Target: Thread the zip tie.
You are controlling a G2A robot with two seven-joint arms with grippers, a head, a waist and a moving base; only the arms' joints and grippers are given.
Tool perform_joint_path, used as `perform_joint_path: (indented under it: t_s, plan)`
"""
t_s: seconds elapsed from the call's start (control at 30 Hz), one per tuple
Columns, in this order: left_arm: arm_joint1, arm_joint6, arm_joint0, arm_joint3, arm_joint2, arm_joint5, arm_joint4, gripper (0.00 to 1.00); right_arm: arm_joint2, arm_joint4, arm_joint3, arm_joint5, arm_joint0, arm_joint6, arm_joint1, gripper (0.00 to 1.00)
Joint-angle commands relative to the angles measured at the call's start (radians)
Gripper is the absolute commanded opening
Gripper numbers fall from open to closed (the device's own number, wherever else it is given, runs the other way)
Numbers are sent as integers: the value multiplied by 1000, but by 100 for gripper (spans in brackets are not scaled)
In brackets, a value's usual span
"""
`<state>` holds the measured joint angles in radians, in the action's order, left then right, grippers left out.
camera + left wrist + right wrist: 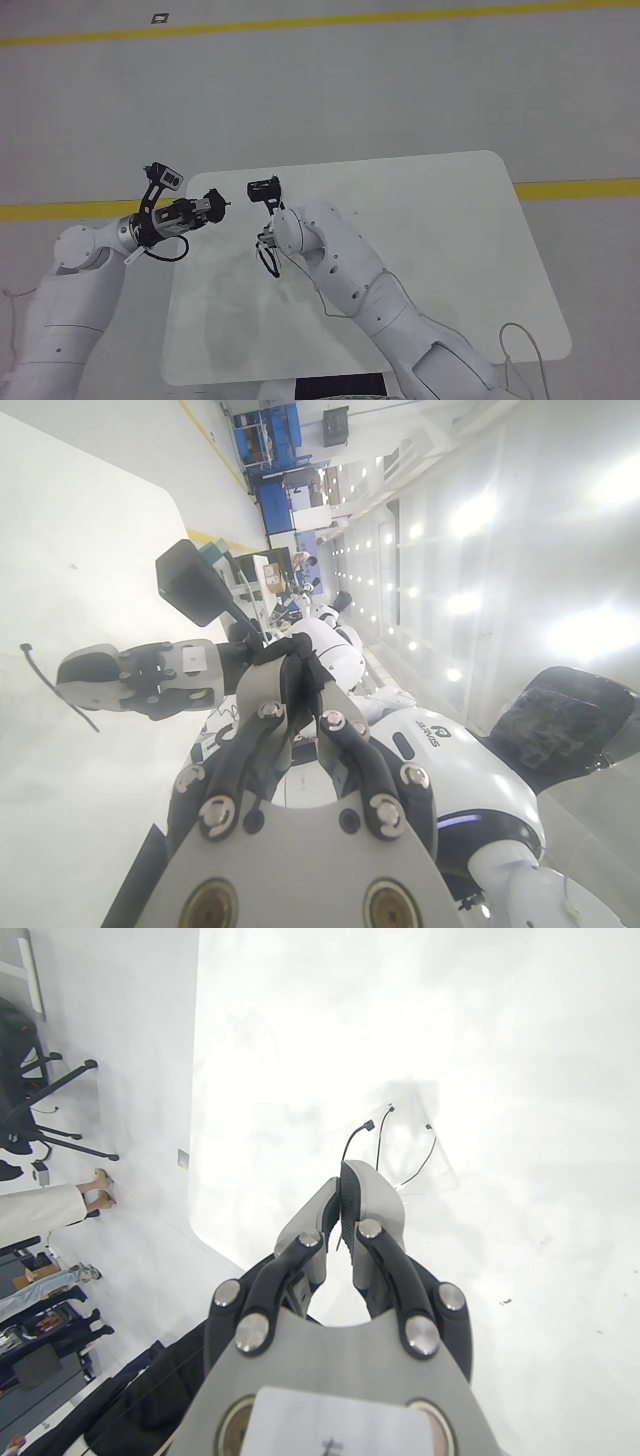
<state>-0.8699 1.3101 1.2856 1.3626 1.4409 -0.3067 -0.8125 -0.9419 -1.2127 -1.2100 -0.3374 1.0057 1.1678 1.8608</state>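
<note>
right now the right gripper (342, 1180) is clamped on a black zip tie (352, 1140), held above the white table (525, 1053). the left gripper (295, 660) hangs near it, jaws pressed together. two more ties (381, 1140) lie on a clear sheet (447, 1168) below.

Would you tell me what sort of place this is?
Probably a robotics lab or test hall: yellow floor lines, what look like other white robots in the background, and blue benches farther off.
</note>
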Motion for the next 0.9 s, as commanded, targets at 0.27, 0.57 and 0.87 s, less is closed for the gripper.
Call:
perform_joint_path:
  t_s: [0.27, 0.57, 0.87]
  plan:
    - [0, 0, 0, 0, 0, 0, 0, 0, -62, -42, -176, -3, 115, -1, -39, 0]
    - [0, 0, 0, 0, 0, 0, 0, 0, -155, 12, -382, 6, 233, -19, -66, 0]
    - [0, 0, 0, 0, 0, 0, 0, 0, -203, 137, -543, -3, 307, -186, -93, 0]
